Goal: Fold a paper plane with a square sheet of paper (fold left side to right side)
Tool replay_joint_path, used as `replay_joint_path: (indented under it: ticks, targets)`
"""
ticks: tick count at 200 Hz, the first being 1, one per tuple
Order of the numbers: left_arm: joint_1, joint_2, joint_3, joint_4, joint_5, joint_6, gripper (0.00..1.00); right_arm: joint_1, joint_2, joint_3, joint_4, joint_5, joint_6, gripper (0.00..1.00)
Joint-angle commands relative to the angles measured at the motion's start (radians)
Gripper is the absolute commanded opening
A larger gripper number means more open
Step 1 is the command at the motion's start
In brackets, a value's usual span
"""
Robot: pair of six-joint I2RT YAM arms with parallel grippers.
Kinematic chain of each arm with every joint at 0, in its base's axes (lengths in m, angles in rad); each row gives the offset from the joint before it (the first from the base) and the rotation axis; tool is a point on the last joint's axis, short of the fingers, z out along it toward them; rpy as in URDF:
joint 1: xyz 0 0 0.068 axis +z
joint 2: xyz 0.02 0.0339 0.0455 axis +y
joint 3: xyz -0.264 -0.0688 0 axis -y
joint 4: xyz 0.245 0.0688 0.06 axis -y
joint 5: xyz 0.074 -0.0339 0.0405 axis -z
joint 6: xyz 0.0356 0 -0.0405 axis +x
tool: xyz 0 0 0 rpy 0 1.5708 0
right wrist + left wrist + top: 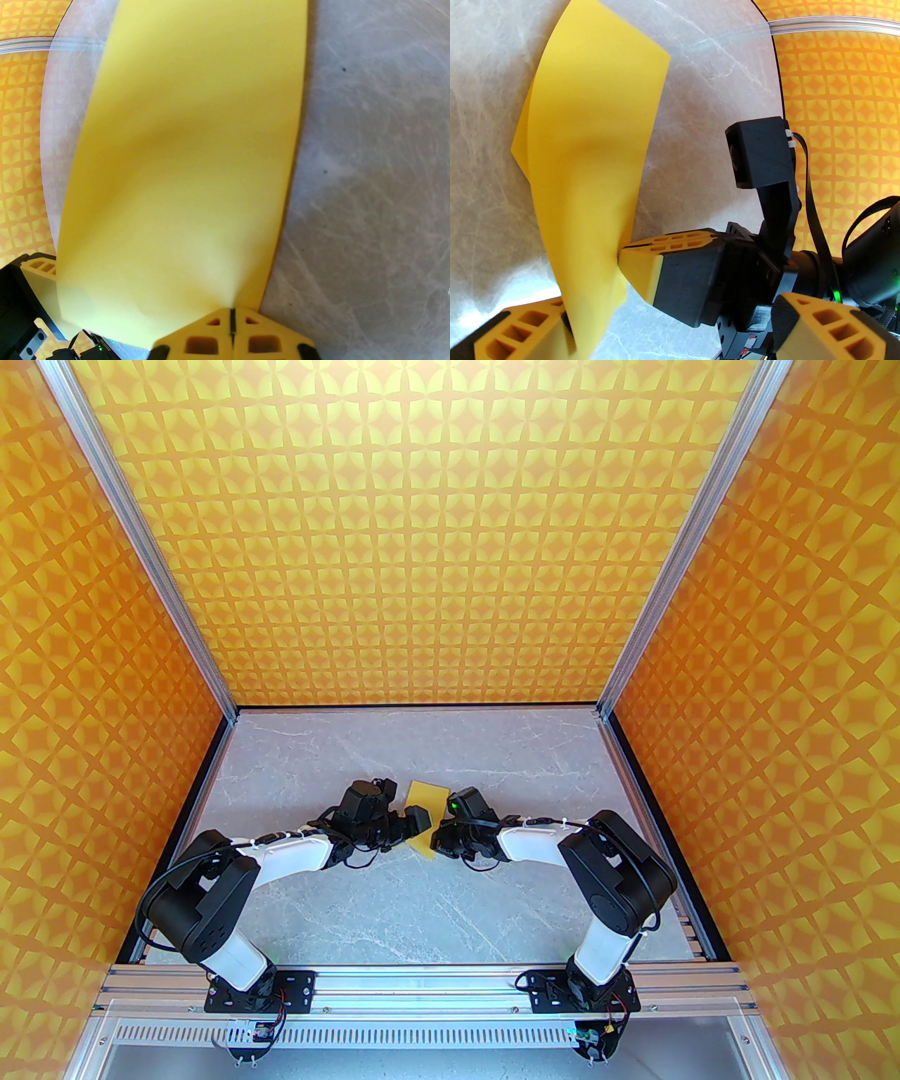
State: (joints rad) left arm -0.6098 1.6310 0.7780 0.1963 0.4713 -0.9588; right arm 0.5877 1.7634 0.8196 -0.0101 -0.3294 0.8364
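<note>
Square sheet of paper (427, 797) lay centre-frame on table (422, 915), curled, between grippers. Right gripper (232, 311) pinched lower edge; sheet's long axis ran up-frame from it. Left gripper (416, 820) spread, sheet corner between fingers.

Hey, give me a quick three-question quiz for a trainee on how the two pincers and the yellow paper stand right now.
1. True or false: the right pincer is shut on the square sheet of paper.
2. The left pincer is: A) open, B) shut on the sheet, C) shut on nothing.
3. Short answer: does the sheet lie flat on the table, or bow up off it?
Key: 1 true; 2 A; 3 bows up.
</note>
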Motion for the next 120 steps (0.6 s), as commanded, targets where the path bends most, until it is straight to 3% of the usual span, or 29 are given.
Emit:
replay_joint_path:
  ticks: [1,53,120]
  targets:
    - [-0.009,-0.039,-0.001,-0.001,0.015,-0.006,0.88,0.003,0.022,-0.020,-0.071,0.053,-0.010,0.00]
    - [-0.009,-0.034,0.026,-0.147,-0.039,0.046,0.80,0.003,0.019,-0.021,-0.069,0.054,-0.012,0.00]
    - [-0.010,0.054,0.050,-0.214,-0.134,0.092,0.54,0.003,0.008,-0.019,-0.072,0.053,-0.015,0.00]
